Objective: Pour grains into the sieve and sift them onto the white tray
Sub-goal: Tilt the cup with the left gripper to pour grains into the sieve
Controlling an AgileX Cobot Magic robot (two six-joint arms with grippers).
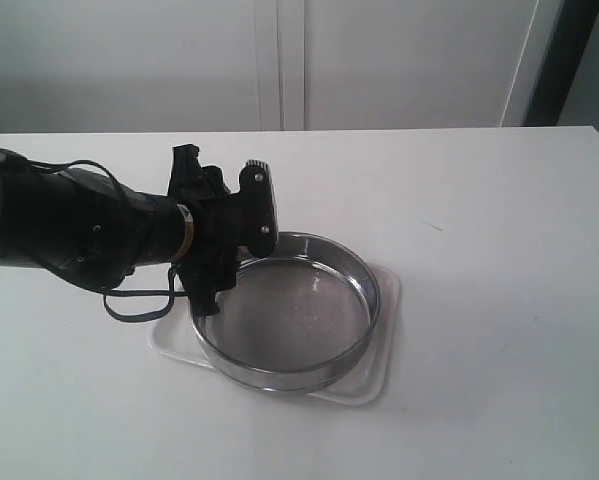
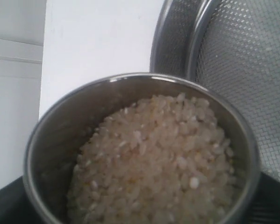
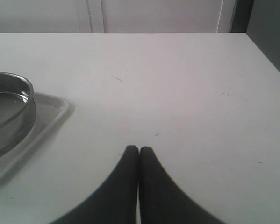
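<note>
Left claw (image 1: 234, 248) grips cup (image 2: 60, 135) of grains (image 2: 154, 163) — sieve (image 1: 291, 310) flat.

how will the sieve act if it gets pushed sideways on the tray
The sieve is wide and shallow, so it probably won't tip. Its steel ring sits on the smooth white tray, so it would likely slide readily. The ring looks stiff; the fine mesh is probably easier to dent.

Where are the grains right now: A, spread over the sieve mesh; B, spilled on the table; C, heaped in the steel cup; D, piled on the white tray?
C: the left wrist view shows the grains filling the steel cup, with no heap on the sieve beside it.
</note>
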